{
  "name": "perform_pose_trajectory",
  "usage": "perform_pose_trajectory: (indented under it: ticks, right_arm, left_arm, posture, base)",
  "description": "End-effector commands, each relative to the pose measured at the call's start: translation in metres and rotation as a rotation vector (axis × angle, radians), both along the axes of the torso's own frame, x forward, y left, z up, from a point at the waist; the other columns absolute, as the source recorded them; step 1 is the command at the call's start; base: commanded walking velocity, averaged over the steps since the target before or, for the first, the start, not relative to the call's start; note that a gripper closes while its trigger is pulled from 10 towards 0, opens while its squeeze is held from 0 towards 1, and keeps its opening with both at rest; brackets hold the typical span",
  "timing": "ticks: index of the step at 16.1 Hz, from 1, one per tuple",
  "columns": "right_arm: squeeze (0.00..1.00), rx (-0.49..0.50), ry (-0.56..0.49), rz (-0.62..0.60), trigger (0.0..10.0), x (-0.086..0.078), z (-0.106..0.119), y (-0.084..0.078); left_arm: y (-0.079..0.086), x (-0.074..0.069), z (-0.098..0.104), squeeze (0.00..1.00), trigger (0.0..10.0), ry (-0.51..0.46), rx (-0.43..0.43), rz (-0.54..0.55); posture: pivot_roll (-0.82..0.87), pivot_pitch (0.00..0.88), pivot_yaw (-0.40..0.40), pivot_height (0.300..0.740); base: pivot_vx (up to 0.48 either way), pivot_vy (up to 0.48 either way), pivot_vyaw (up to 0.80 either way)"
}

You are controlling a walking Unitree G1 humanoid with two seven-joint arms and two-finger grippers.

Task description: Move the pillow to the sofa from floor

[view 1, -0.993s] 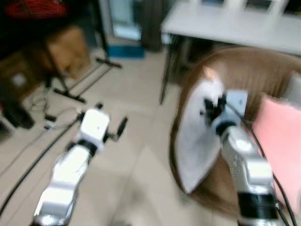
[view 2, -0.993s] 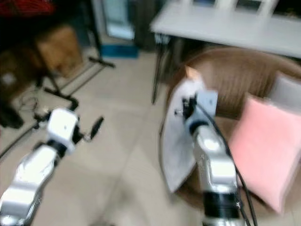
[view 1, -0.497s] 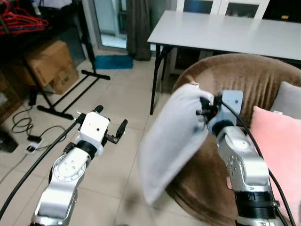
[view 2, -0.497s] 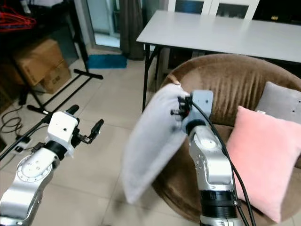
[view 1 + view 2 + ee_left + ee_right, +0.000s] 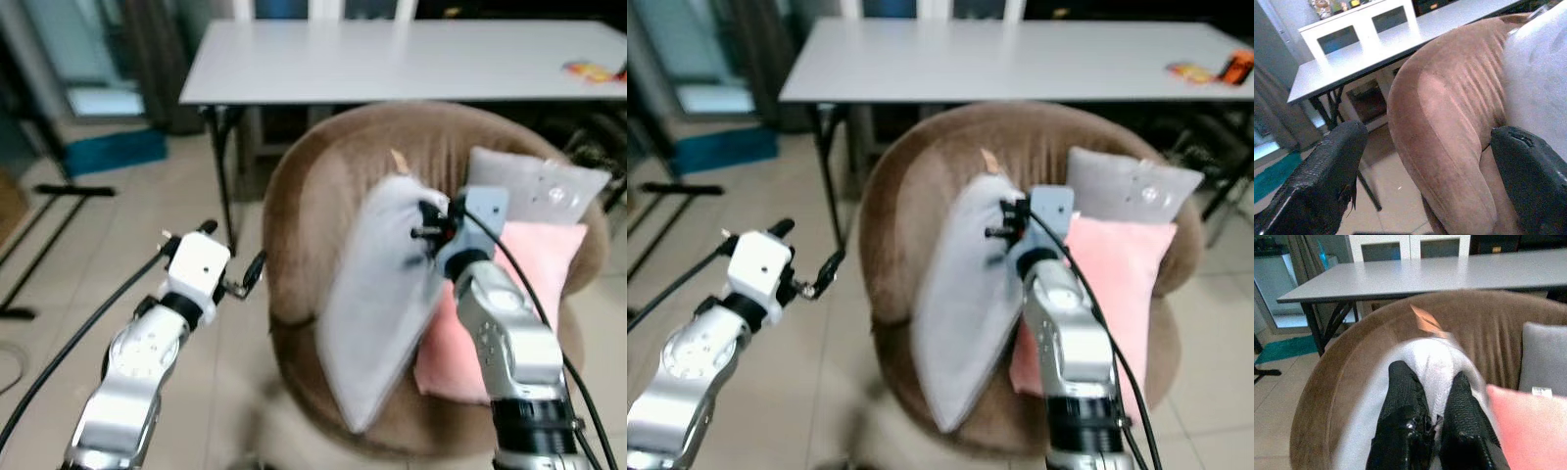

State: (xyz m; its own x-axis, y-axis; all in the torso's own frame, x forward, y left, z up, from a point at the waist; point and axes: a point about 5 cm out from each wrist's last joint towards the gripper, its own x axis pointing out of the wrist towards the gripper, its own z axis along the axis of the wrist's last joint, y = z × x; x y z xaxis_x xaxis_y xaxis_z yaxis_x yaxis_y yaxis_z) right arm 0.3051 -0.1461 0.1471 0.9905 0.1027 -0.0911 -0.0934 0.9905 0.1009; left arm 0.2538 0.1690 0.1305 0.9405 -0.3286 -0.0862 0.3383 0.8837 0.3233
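Observation:
A pale grey pillow (image 5: 377, 313) hangs from my right gripper (image 5: 428, 221), which is shut on its upper corner; the wrist view has the two black fingers (image 5: 1403, 396) pinching the white fabric. The pillow dangles over the front of the round brown sofa chair (image 5: 323, 186), its lower end past the seat's front rim. My left gripper (image 5: 231, 262) is open, held left of the chair above the tiled floor, its fingertips (image 5: 1327, 166) framing the chair's brown back (image 5: 1449, 112).
A pink cushion (image 5: 490, 323) and a grey cushion (image 5: 534, 191) lie on the seat's right side. A white table (image 5: 392, 59) stands behind the chair. A black cable (image 5: 69, 343) runs along the left arm. Tiled floor (image 5: 98, 235) spreads to the left.
The camera has swung right, bringing the chair to the centre. The pillow in my right gripper now hangs over the chair's seat instead of beside it above the floor.

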Motion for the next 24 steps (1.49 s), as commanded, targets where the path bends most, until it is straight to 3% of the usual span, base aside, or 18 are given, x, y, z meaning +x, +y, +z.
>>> perform_pose_trajectory:
  ticks: [1, 8, 12, 15, 18, 20, 24]
  right_arm:
    - [0.0, 0.011, -0.078, 0.039, 10.0, 0.003, 0.016, 0.01]
    - [0.0, 0.043, -0.106, 0.085, 10.0, 0.018, 0.024, 0.023]
    - [0.0, 0.074, -0.103, 0.084, 10.0, 0.045, 0.028, 0.028]
    - [0.0, 0.083, -0.035, 0.05, 10.0, 0.059, 0.017, 0.025]
    - [0.0, 0.07, 0.117, -0.006, 10.0, 0.07, -0.028, 0.004]
    - [0.97, 0.053, 0.223, -0.04, 10.0, 0.064, -0.055, -0.012]
    - [1.0, 0.04, 0.267, -0.169, 10.0, 0.063, -0.059, -0.044]
  left_arm:
    - [0.003, 0.0, 0.002, 0.0, 10.0, -0.003, 0.005, 0.005]
    - [0.002, -0.002, -0.001, 0.0, 10.0, 0.029, 0.022, -0.039]
    - [-0.002, -0.004, -0.003, 0.0, 10.0, 0.09, 0.059, -0.168]
    - [-0.004, -0.007, -0.004, 0.0, 10.0, 0.129, 0.068, -0.238]
    - [-0.005, -0.008, -0.011, 0.0, 10.0, 0.223, 0.096, -0.391]
    - [-0.006, -0.004, -0.01, 0.0, 10.0, 0.229, 0.112, -0.415]
    - [-0.008, 0.001, -0.01, 0.0, 10.0, 0.228, 0.117, -0.432]
  posture:
    - [-0.11, 0.0, 0.006, 0.74]
    - [-0.11, 0.0, 0.004, 0.74]
    - [-0.09, 0.0, 0.0, 0.74]
    - [-0.08, 0.0, -0.002, 0.74]
    - [-0.08, 0.0, 0.001, 0.74]
    - [-0.08, 0.0, 0.014, 0.74]
    - [-0.08, 0.0, 0.011, 0.74]
  base:
    - [0.382, 0.0, 0.0]
    - [0.26, 0.0, 0.0]
    - [0.0, 0.0, 0.0]
    - [0.0, 0.0, 0.0]
    - [0.0, 0.0, 0.0]
    - [0.0, 0.0, 0.0]
    - [0.0, 0.0, 0.0]
